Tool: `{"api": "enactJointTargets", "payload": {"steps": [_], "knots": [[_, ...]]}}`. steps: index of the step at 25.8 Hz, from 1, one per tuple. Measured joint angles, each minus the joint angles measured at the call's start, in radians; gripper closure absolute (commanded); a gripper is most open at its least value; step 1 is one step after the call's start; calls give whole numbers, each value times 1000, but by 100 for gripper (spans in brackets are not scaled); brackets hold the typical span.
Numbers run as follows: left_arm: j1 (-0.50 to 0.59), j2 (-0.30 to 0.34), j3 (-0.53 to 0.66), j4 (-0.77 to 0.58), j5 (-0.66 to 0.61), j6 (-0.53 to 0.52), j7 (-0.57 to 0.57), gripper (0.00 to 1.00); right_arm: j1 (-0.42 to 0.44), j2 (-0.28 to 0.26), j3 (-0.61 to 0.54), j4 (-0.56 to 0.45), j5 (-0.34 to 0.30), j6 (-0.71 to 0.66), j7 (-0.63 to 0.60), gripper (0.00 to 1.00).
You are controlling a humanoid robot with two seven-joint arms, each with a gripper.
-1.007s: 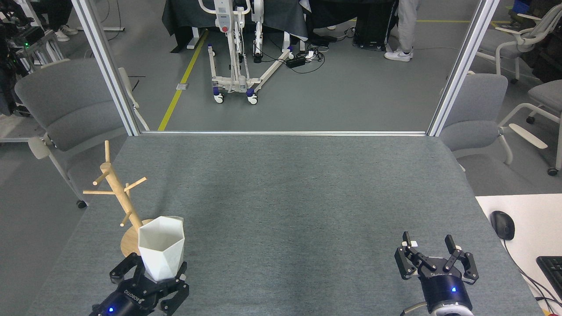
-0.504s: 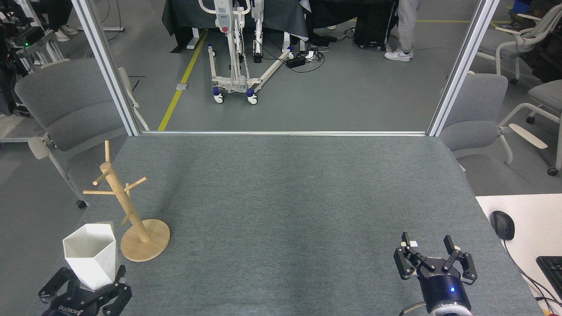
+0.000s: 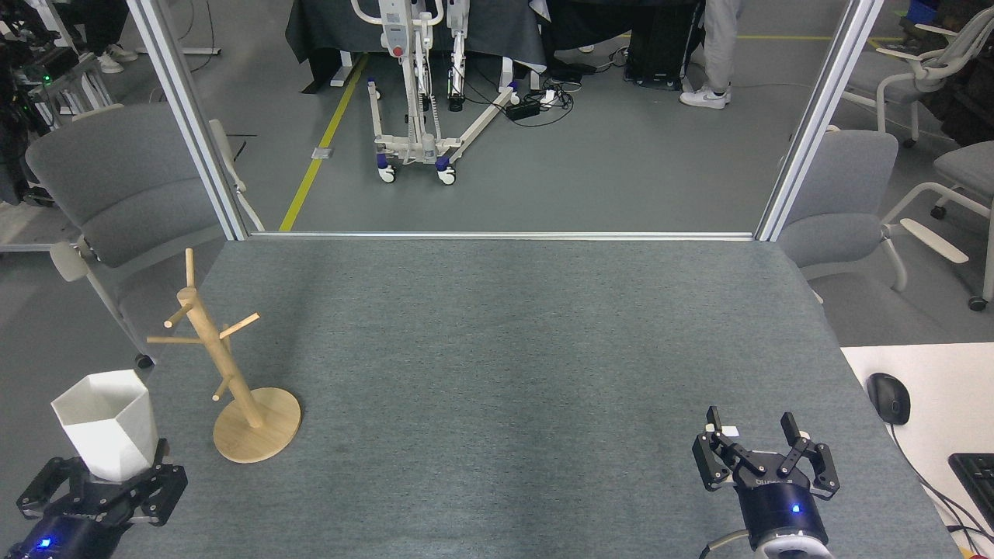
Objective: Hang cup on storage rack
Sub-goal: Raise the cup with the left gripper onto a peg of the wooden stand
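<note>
Two low pincers: left point(image 3: 101, 485) clamped on upright cup point(image 3: 105, 423), right point(image 3: 763, 458) apart.

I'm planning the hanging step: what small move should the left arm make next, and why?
Probably carry the cup right and up toward the storage rack. The left gripper grips the cup's base, upright, off the rack's left side, with no peg near its wall.
</note>
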Motion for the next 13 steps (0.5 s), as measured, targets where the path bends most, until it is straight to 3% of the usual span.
{"api": "enactJointTargets", "payload": {"steps": [13], "knots": [[-116, 27, -4, 82, -6, 30, -38, 100, -6, 9, 0, 0, 2, 1, 2, 0]]}}
